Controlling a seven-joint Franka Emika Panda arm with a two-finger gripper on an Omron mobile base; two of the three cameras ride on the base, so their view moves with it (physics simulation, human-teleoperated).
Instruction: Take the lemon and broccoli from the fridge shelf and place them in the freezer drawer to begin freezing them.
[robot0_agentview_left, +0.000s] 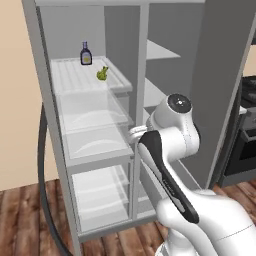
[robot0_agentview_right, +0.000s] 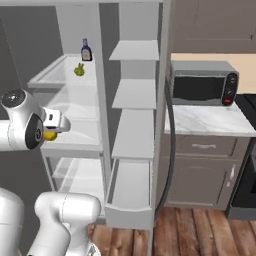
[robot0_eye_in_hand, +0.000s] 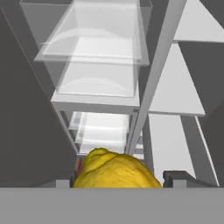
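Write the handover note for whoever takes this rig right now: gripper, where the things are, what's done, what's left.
Gripper: shut on the lemon, carried in front of the open fridge, outside the shelves.
Broccoli: on the fridge shelf, near its front right corner, beside the dark bottle.
Freezer drawer: pulled out at the bottom of the right-hand column, nothing in it yet.
Done: lemon taken off the shelf.
Left: put the lemon in the drawer, then fetch the broccoli and put it there too.
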